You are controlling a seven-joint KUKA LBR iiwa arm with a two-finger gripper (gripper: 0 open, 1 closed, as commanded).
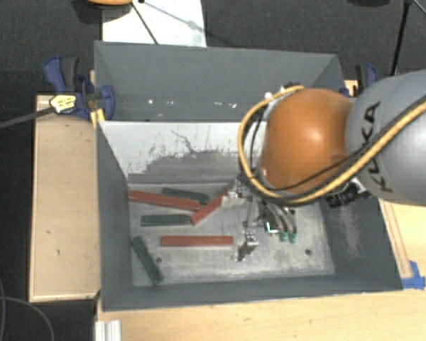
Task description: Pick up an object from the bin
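Grey metal bin (213, 84) seen from above, with a few thin flat sticks lying loose on its scratched floor, some red-brown, some dark green. The robot arm reaches in from the right, and its rounded orange cover (305, 144) hides much of the wrist beneath it. The likeliest trouble is a missed or weak grip. The nearest thing, a red-brown stick (197, 241) lying flat and level near the front middle of the floor, is thin and sits tight against the metal, so it could be nudged aside rather than caught. If it were caught only at its right tip, it could swing down and slip free when lifted. A shorter tilted red-brown stick (207, 209) lies just behind and could be knocked by the tool's body. The end effector (246, 246) hangs low over the floor, just beside the right end of the flat red-brown stick. Whether it touches that end cannot be told. Whether it is released or clenched also cannot be told, and nothing can be seen gripped in it.
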